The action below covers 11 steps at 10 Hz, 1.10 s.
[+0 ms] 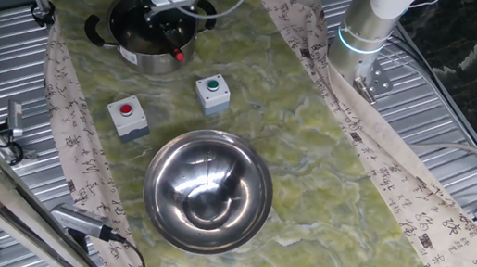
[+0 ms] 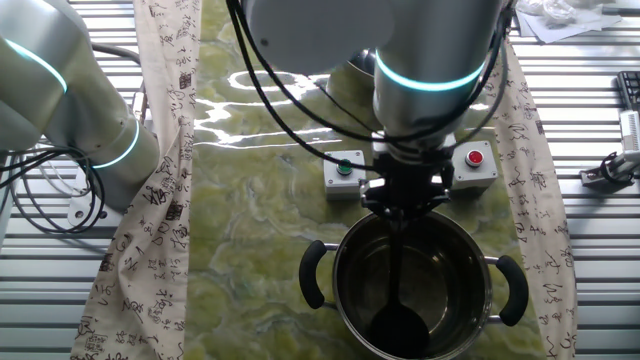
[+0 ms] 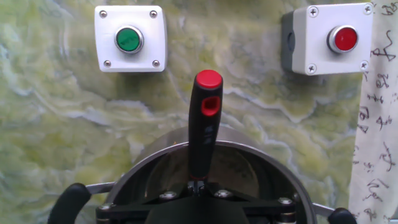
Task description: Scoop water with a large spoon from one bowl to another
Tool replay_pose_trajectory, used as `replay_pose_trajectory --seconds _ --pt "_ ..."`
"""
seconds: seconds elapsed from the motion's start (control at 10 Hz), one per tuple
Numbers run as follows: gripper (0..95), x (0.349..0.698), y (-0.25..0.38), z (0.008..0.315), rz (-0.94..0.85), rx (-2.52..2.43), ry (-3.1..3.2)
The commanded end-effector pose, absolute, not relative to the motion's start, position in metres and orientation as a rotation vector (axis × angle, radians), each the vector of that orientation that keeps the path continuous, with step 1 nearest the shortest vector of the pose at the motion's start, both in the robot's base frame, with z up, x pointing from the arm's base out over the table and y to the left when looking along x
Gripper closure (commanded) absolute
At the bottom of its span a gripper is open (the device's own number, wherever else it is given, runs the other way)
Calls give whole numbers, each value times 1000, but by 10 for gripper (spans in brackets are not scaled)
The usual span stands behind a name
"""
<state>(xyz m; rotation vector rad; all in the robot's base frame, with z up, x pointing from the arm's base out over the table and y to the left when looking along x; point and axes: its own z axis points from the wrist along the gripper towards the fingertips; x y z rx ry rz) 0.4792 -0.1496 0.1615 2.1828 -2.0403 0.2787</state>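
The tool [image 2: 405, 212] hides the spoon's [image 3: 204, 124] lower handle. The pot's [image 2: 412, 290] near rim is cut off. Water cannot be made out.

We see the green-button box [image 1: 211, 92] and red-button box [image 1: 128, 116] standing between pot [image 1: 149, 35] and wide bowl [image 1: 207, 190], a bare gap between the boxes, open table top right of the green-button box.

Cloth strips [image 1: 58, 118]: printed with black brush-style characters, running along both long edges of the surface; too small and blurred to read.
Green-button box [image 3: 130, 39]: no lettering visible.
Red-button box [image 3: 333, 38]: no lettering visible.
Brands, numbers, signs: none legible in any view.
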Motion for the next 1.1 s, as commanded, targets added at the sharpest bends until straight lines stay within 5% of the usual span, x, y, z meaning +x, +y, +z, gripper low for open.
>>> replay_pose_trajectory --seconds 0.1,1.1 --pt "950 480 -150 158 289 2184 -2045" --pt "950 492 -150 151 287 2192 -2039"
